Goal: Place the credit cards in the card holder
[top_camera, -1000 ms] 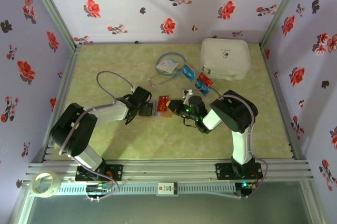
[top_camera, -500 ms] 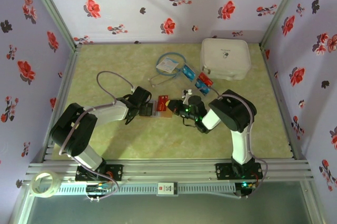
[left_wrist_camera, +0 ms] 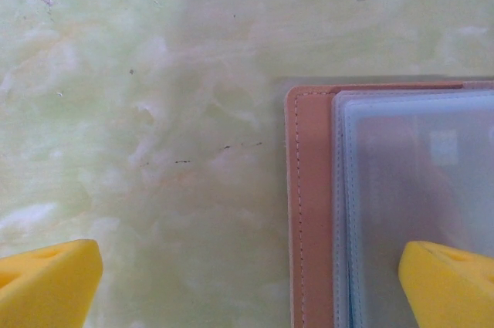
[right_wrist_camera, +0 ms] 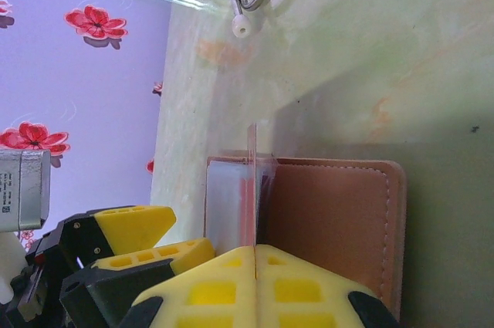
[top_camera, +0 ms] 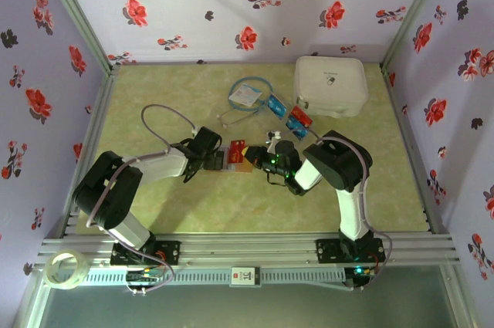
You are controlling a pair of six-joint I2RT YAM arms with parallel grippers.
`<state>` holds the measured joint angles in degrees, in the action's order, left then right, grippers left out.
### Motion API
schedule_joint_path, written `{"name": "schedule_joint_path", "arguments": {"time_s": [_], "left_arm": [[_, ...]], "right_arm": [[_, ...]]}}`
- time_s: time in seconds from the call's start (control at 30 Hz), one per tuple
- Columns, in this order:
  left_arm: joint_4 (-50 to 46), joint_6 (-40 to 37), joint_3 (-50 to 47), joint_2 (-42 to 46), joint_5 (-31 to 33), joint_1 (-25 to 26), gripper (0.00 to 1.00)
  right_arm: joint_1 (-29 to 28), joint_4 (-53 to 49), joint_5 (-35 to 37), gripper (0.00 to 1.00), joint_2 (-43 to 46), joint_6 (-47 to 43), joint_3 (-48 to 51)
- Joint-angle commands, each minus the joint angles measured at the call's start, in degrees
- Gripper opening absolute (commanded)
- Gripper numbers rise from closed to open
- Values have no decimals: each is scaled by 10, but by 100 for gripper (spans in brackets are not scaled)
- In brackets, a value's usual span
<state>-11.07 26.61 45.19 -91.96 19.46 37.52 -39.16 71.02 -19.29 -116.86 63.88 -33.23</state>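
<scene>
Left tool [left_wrist_camera: 247, 285] released, jaws spread wide. Its wrist view shows one yellow fingertip [left_wrist_camera: 48, 280] over bare counter [left_wrist_camera: 154, 73] left of the card holder [left_wrist_camera: 312, 212], and the other over the holder's grey sleeves [left_wrist_camera: 417, 166]. Right tool [right_wrist_camera: 255, 255], at the holder's right, is clenched on a red card [right_wrist_camera: 252, 181]. Its wrist view shows the card edge-on above the sleeves, at the leather flap's inner edge. The overhead view adds loose credit cards [top_camera: 287, 112], a white tag [top_camera: 247, 95] and a white case [top_camera: 329, 85], all beyond the holder to the right. Counter left of and nearer than the holder lies open.
</scene>
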Motion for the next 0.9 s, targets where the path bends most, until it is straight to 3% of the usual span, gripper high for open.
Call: {"name": "schedule_joint_path", "arguments": {"time_s": [0.0, 0.37, 0.87], "left_arm": [[-48, -2, -24, -13, 13, -1, 100], [-47, -2, -24, -15, 13, 0, 100], [-47, -2, -24, -15, 13, -1, 100]], "right_arm": [[-10, 26, -7, 0, -13, 13, 0], [-9, 82, -7, 0, -32, 44, 14], [-10, 83, -8, 0, -37, 44, 17]]}}
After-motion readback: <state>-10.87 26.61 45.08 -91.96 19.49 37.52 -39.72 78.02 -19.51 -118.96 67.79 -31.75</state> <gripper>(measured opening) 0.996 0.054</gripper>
